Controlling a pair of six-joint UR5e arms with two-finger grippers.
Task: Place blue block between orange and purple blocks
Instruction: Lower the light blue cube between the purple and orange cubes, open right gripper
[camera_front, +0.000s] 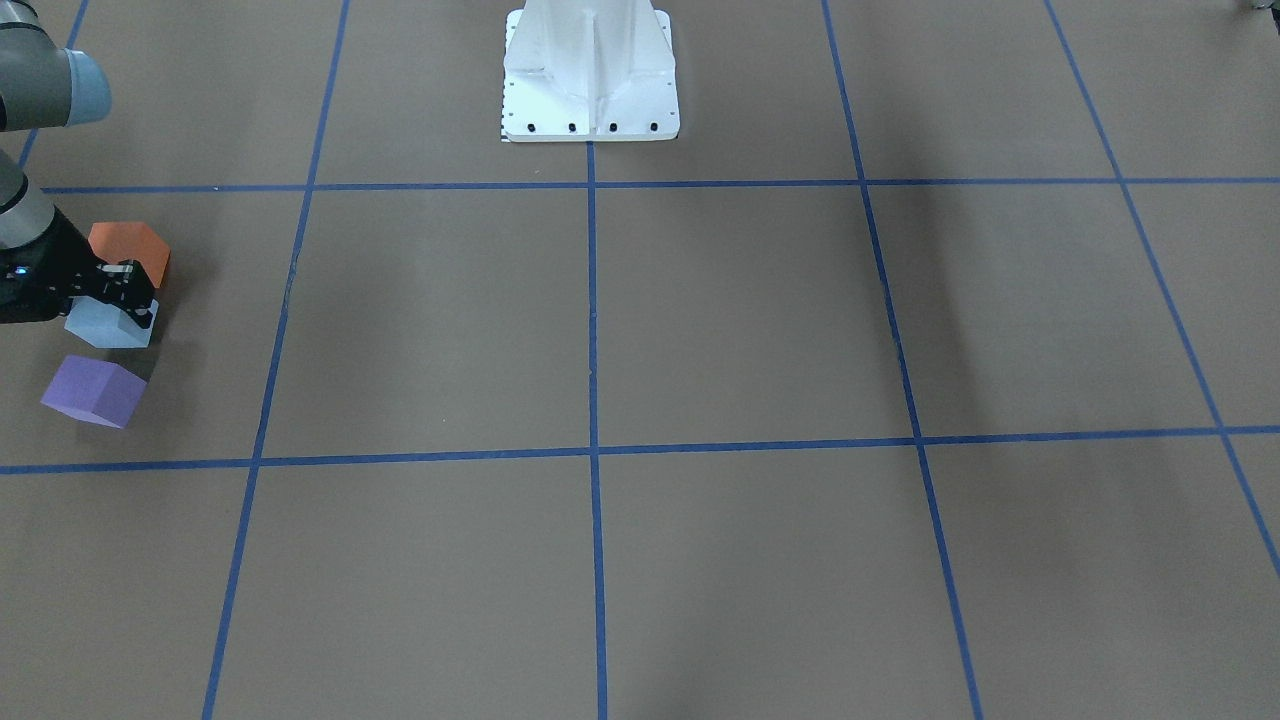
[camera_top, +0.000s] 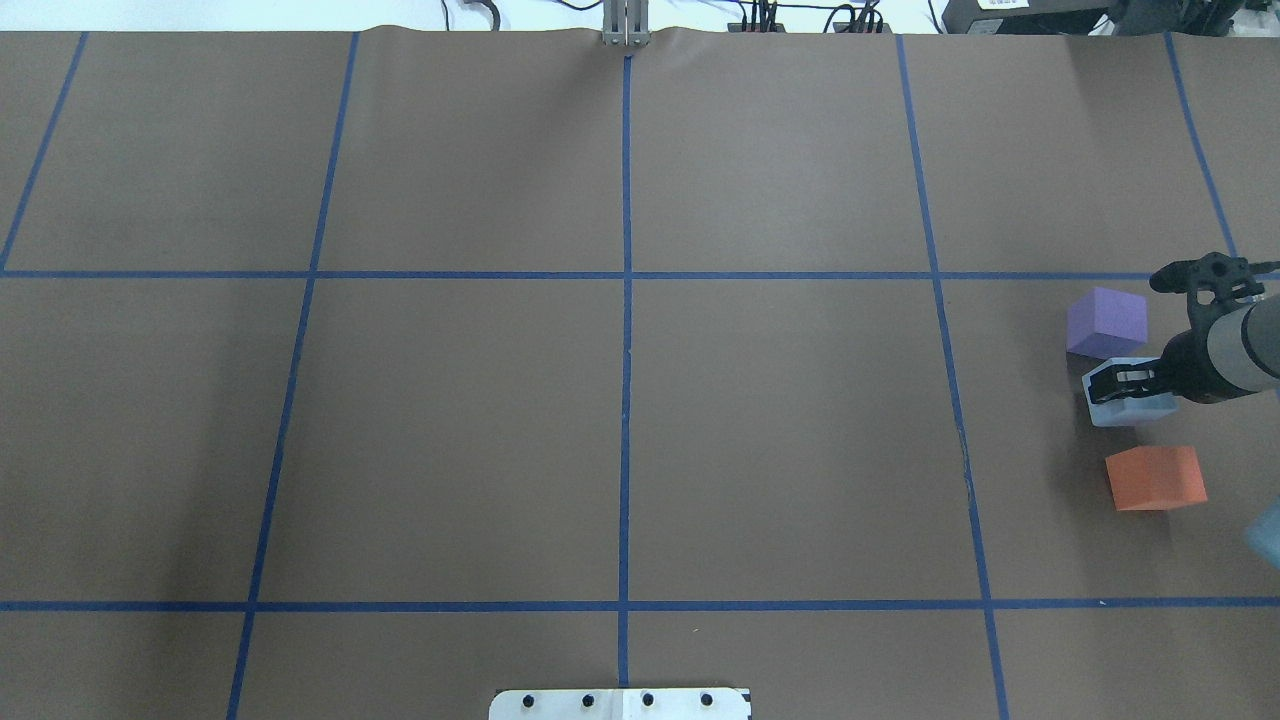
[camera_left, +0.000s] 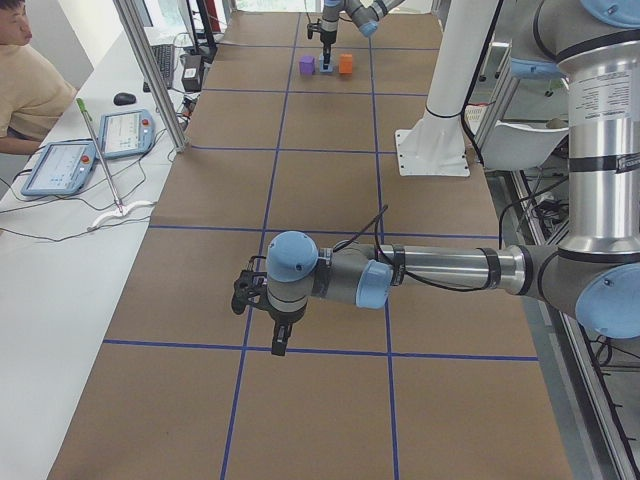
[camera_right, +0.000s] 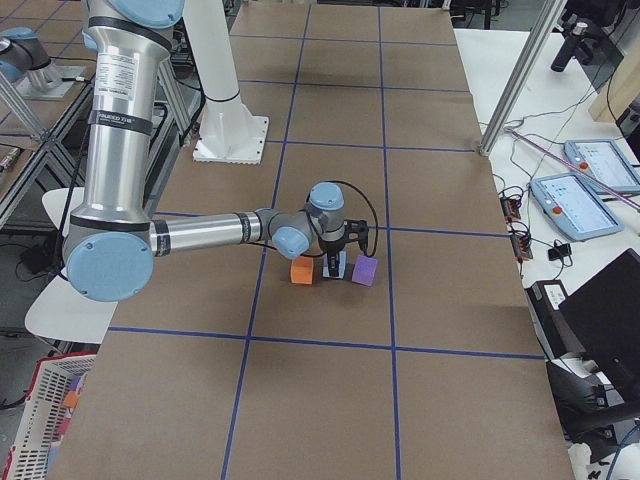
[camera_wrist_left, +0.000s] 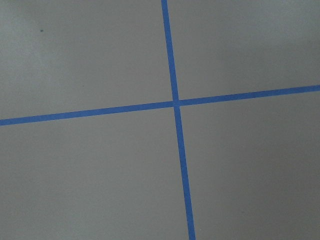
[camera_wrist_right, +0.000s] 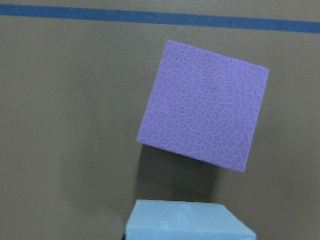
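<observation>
The blue block (camera_front: 100, 325) sits on the brown table between the orange block (camera_front: 130, 250) and the purple block (camera_front: 95, 390), all three in a short row. From overhead, blue (camera_top: 1135, 408) lies between purple (camera_top: 1105, 322) and orange (camera_top: 1155, 478) at the right edge. My right gripper (camera_top: 1120, 378) is down over the blue block, and its fingers are opening around it. In the right wrist view, the blue block (camera_wrist_right: 187, 222) is at the bottom and the purple block (camera_wrist_right: 205, 105) is just beyond. My left gripper (camera_left: 278, 335) hovers over a tape crossing far from the blocks. I cannot tell whether it is open.
The white robot base (camera_front: 590, 75) stands at the table's middle on the robot's side. Blue tape lines (camera_wrist_left: 175, 102) divide the brown surface into squares. An operator (camera_left: 25, 85) and tablets sit beside the table, seen in the exterior left view.
</observation>
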